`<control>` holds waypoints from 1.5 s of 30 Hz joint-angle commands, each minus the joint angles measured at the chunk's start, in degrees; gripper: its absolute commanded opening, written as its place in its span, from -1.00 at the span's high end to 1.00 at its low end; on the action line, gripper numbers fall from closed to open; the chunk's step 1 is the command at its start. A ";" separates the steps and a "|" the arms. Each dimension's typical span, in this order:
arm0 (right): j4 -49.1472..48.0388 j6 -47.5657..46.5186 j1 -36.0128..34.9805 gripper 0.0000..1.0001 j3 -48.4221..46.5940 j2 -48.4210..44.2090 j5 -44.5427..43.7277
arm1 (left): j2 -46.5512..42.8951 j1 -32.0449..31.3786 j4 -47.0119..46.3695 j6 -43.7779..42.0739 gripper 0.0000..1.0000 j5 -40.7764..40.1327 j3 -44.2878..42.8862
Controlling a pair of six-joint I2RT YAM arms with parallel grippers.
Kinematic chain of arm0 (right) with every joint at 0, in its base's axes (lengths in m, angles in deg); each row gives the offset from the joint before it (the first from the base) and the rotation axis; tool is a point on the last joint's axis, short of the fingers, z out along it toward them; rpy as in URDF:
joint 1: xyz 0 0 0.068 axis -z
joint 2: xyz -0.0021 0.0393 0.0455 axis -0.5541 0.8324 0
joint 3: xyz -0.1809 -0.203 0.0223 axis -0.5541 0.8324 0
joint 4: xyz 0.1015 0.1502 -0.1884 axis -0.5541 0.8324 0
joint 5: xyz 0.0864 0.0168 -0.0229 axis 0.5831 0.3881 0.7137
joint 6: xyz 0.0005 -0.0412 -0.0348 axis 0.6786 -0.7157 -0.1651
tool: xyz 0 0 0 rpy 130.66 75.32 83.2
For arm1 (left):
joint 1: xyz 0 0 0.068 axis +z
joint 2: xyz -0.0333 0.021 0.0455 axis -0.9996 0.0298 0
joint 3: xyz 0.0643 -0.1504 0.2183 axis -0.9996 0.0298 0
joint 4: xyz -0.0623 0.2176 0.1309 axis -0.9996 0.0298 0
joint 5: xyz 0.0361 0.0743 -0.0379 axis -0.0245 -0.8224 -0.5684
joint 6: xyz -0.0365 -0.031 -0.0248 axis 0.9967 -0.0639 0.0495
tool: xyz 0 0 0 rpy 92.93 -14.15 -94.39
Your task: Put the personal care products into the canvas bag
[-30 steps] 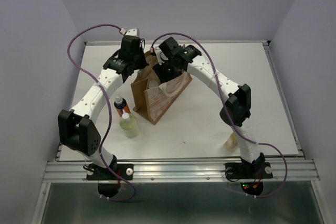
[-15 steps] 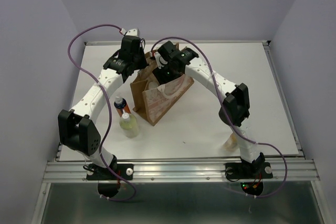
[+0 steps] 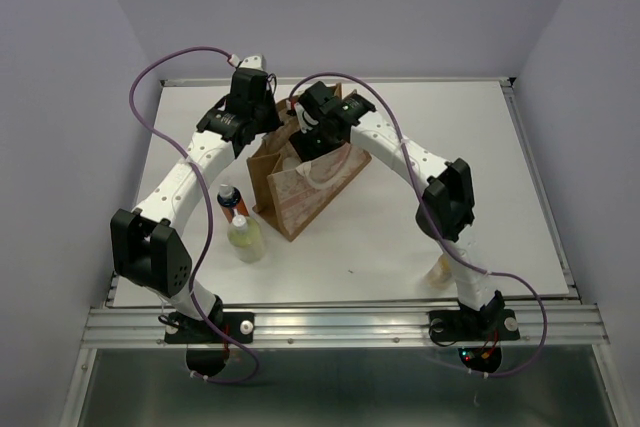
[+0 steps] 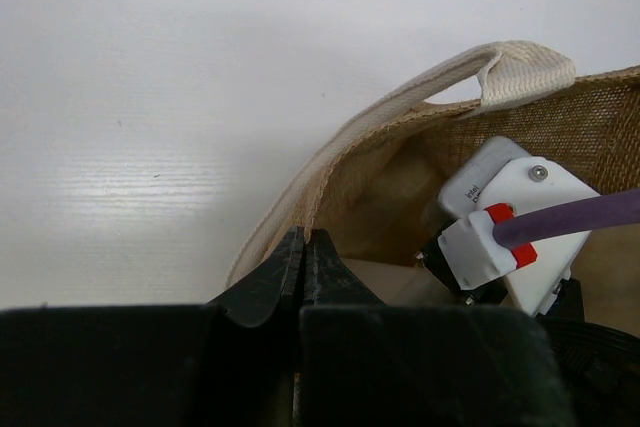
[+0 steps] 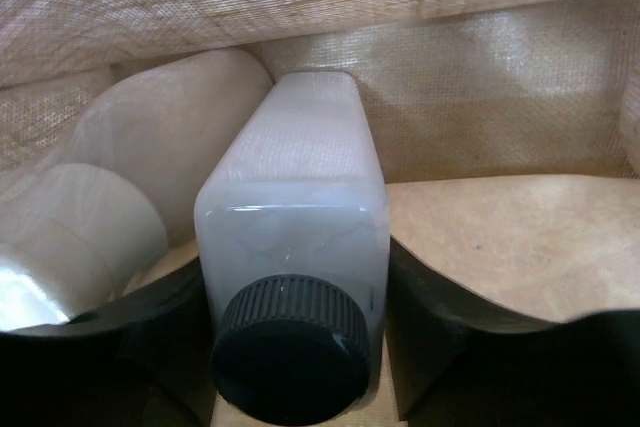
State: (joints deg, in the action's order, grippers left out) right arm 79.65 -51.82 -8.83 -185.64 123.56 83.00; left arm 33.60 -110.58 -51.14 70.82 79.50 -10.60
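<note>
The canvas bag [image 3: 310, 192] stands upright mid-table, and its woven inner wall [image 5: 480, 77] fills the right wrist view. My left gripper [image 4: 303, 239] is shut on the bag's rim where the cream strap [image 4: 420, 97] begins, at the bag's back left corner [image 3: 265, 135]. My right gripper [image 5: 295, 282] is down inside the bag, open around the white square bottle with a black cap [image 5: 290, 217]. A pale brown-tan bottle [image 5: 120, 187] lies beside it in the bag. The orange bottle [image 3: 230, 201] and the pale yellow-green bottle [image 3: 245, 237] stand left of the bag. An amber bottle [image 3: 438, 269] sits by the right arm's base.
The right arm's wrist camera housing [image 4: 510, 212] and purple cable [image 4: 580, 217] hang just inside the bag's mouth, close to my left fingers. White table [image 3: 480, 177] stretches right of the bag. The bag's brown card floor [image 5: 500, 237] shows beside the bottle.
The right arm has moved slightly down in the bag, its gripper opening around the white bottle. The bag's top has shifted slightly. The left arm holds still.
</note>
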 commanded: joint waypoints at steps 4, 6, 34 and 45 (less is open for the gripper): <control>-2.10 0.62 -1.55 -0.57 -1.76 -4.64 -1.26 | -2.02 0.05 -0.45 0.19 1.00 -0.25 0.91; -2.62 0.80 -1.55 -0.69 -2.56 -5.61 -3.02 | -2.02 0.05 -0.62 0.28 1.00 -0.25 1.00; -7.92 14.23 -1.55 -1.00 7.70 -34.16 -36.92 | -2.02 0.05 -0.88 1.33 1.00 -2.62 1.78; 17.76 51.40 0.20 -1.00 31.44 -60.97 -31.97 | -3.60 0.05 -1.24 0.55 1.00 -3.32 3.02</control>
State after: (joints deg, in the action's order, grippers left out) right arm 87.76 -16.26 -9.68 -161.27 70.27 44.79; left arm 32.88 -110.36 -52.87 72.11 77.66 -8.69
